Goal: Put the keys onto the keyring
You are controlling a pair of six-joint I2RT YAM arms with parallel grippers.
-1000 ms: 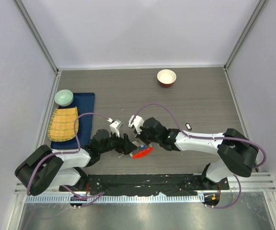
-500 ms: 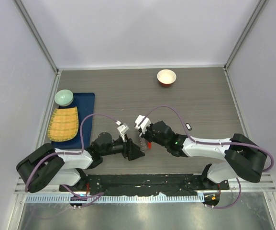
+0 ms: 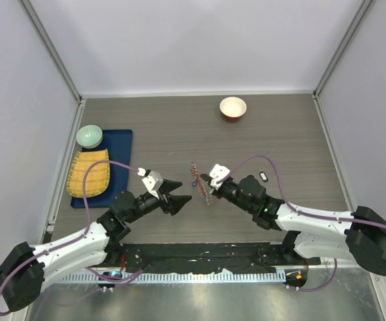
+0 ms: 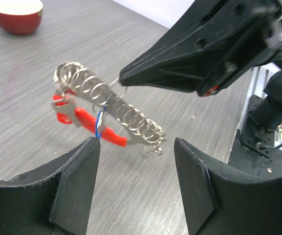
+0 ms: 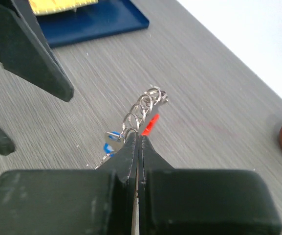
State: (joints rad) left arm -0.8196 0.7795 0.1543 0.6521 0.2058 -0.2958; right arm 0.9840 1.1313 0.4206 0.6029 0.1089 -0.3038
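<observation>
Your right pincer (image 3: 209, 187) is clamped on the keyring (image 3: 198, 179), pinching one loop of its silvery chain and holding it up between the two arms. The red clip (image 4: 89, 121) and a blue-headed key (image 5: 112, 137) hang from that chain. Your left pincer (image 3: 184, 190) stands with its fingers apart just beside the keyring, touching nothing. A black-and-white oval key (image 3: 263, 176) lies on the surface (image 3: 286, 134) beside the right arm.
</observation>
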